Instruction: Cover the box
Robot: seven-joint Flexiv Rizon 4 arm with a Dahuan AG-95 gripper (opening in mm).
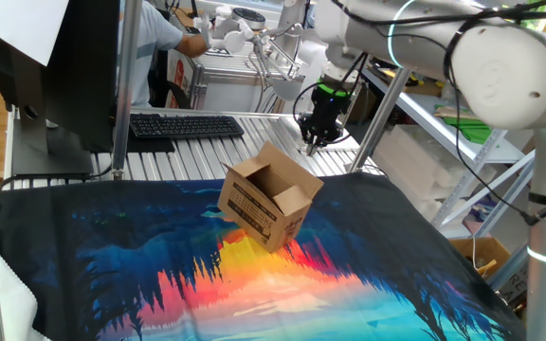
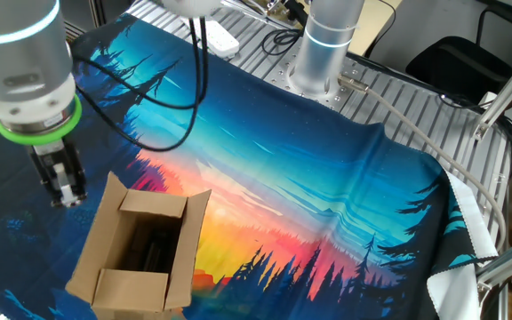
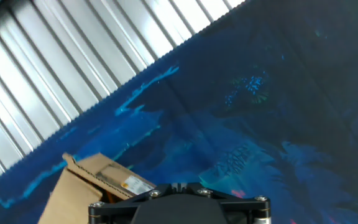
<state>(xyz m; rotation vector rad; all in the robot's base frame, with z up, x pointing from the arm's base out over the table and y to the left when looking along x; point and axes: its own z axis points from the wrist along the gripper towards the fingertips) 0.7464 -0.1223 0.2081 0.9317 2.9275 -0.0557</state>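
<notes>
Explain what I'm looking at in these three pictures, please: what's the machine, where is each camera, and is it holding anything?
The machine is a single white robot arm ending in a two-finger gripper. Two pictures come from fixed cameras on different sides of the table; the third comes from a camera on the hand, looking down along the fingers. On the table lies a colourful cloth printed with a sunset forest scene, and on it stands a small cardboard box with its top flaps open. The gripper hangs pointing down beside one raised flap, shut and holding nothing. A keyboard sits on the bare metal slats behind.
</notes>
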